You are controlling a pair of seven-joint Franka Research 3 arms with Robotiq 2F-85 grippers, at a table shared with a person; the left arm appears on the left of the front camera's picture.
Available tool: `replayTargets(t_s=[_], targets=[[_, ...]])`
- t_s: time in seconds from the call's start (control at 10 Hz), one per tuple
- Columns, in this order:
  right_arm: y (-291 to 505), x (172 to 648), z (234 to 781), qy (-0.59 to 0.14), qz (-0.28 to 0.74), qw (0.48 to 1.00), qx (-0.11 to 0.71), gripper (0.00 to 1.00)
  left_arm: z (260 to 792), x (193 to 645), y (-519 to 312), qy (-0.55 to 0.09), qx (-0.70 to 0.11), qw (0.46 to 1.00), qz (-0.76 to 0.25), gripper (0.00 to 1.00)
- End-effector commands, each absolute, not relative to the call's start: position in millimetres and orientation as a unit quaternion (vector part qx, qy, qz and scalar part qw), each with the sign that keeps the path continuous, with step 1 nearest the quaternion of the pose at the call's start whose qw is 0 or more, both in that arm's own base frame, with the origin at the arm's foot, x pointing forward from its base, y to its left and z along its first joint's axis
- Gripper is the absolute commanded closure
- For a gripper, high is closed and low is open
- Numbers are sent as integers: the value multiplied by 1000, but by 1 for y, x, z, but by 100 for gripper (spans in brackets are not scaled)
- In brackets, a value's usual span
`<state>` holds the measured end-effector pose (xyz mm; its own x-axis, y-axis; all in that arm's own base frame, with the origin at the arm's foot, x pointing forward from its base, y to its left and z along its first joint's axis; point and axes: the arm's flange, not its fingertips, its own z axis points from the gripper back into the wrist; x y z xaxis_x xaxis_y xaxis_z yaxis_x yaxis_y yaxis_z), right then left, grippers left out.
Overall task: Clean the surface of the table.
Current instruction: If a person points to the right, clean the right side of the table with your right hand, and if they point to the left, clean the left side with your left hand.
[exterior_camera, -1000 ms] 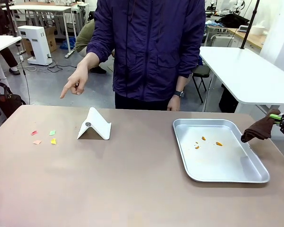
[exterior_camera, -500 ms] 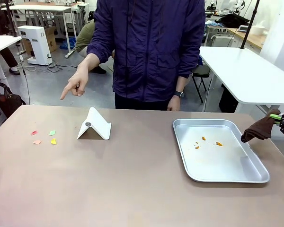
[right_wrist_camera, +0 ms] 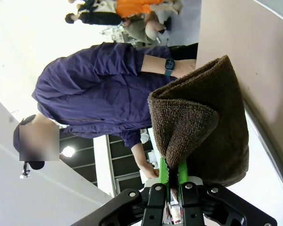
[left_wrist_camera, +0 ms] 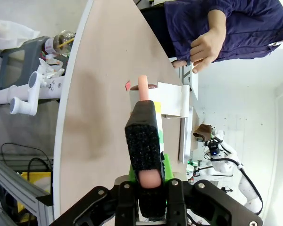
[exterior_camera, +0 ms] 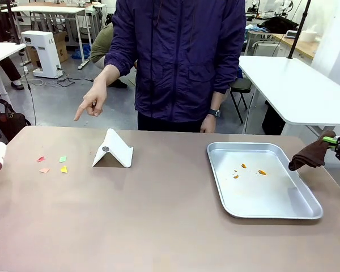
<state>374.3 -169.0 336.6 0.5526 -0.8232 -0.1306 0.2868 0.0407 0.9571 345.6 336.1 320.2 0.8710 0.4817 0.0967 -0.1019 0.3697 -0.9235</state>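
1. Hanging just off the right edge of the smooth brownish-tan tabletop (exterior_camera: 158, 221), the right end effector (exterior_camera: 332, 141) is clamped on a brown terry cloth (exterior_camera: 307, 157).
2. Left end effector (left_wrist_camera: 149, 176), near the tabletop's left edge, grips a pink-handled lint roller (left_wrist_camera: 142, 141).

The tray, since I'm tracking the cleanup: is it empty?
No, a few small orange scraps lie inside the tray, towards its far end.

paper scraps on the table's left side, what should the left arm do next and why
Probably carry the left gripper, shut on a pink-handled lint roller, over to the coloured paper scraps on the table. The person's hand points down toward them, and the tool sits at the table's left edge, short of them.
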Motion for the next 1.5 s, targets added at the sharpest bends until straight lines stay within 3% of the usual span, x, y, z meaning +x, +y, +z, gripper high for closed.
replayTargets(t_s=[0.0,1.4], targets=[[-171,373,339,-234,-407,679,564,100,318,351,311,-187,-522,812,182,79],[-171,373,339,-234,-407,679,564,100,282,397,260,-162,-456,848,216,79]])
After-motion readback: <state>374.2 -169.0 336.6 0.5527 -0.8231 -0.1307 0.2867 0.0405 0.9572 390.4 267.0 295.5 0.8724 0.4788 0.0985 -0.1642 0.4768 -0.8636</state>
